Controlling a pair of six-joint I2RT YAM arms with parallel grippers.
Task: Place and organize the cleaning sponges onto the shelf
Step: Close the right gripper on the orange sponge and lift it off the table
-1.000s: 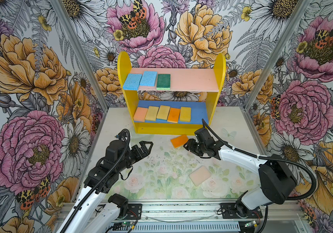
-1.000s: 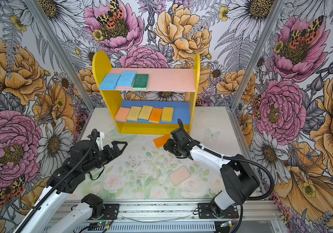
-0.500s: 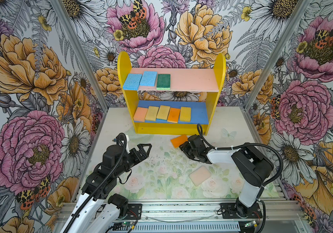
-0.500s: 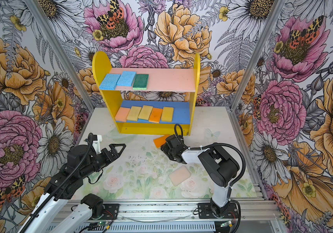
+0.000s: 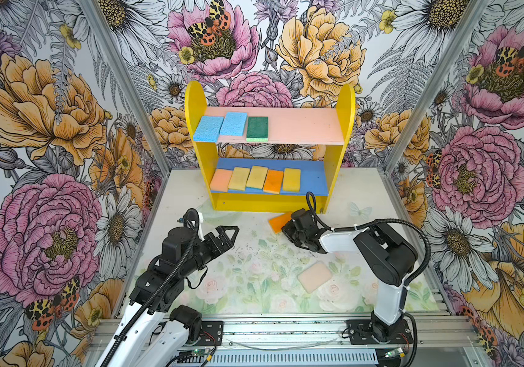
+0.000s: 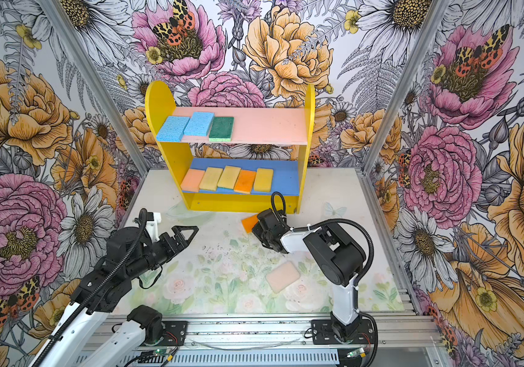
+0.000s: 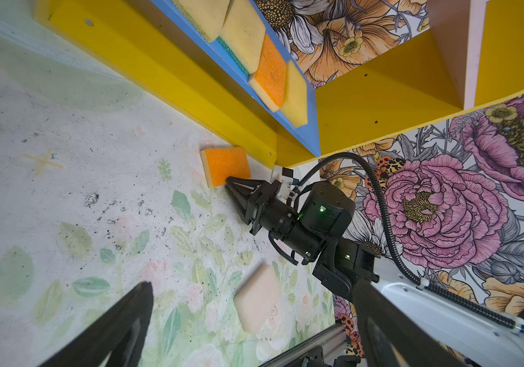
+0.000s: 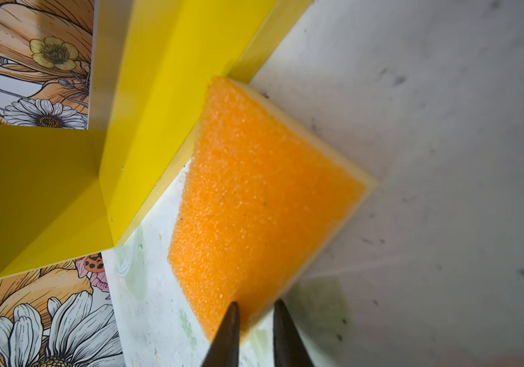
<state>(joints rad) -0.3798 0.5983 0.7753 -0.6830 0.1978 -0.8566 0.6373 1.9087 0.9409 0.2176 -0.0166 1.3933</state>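
**Shelf** (image 5: 348, 105): two-tier painted wood with round-topped yellow sides, a pink upper board (image 5: 302, 127) and a blue lower board (image 5: 313, 179). It stood at upper centre in both top views, on the table (image 5: 254, 270), a flat surface printed with pale flowers and flecked with dark scuffs.

**Upper board, left end:** a blue sponge (image 5: 208, 128) and a second blue sponge (image 5: 233, 124), both porous and round-cornered, with edges touching. Just beside them lay a green sponge (image 5: 257, 127), its rough dark face over a lighter green layer.

**Lower board:** a row of five sponges (image 5: 256, 177), in order peach, yellow, yellow, orange, yellow, with edges close together.

**Orange sponge** (image 8: 263, 197): a coarse orange face on pale yellow foam. It lay on the table at centre in both top views, touching the shelf's yellow base.

**Peach sponge** (image 5: 314, 276): smooth-faced, flat on the table, lower right of centre, apart from both arms.

**Right gripper** (image 8: 256, 314): the arm was folded low with the forearm reaching left. The fingers were close together, pinching the orange sponge's near corner.

**Left gripper** (image 5: 230, 235): the arm was raised at lower left and pointed towards the shelf. The jaws were spread wide and empty.
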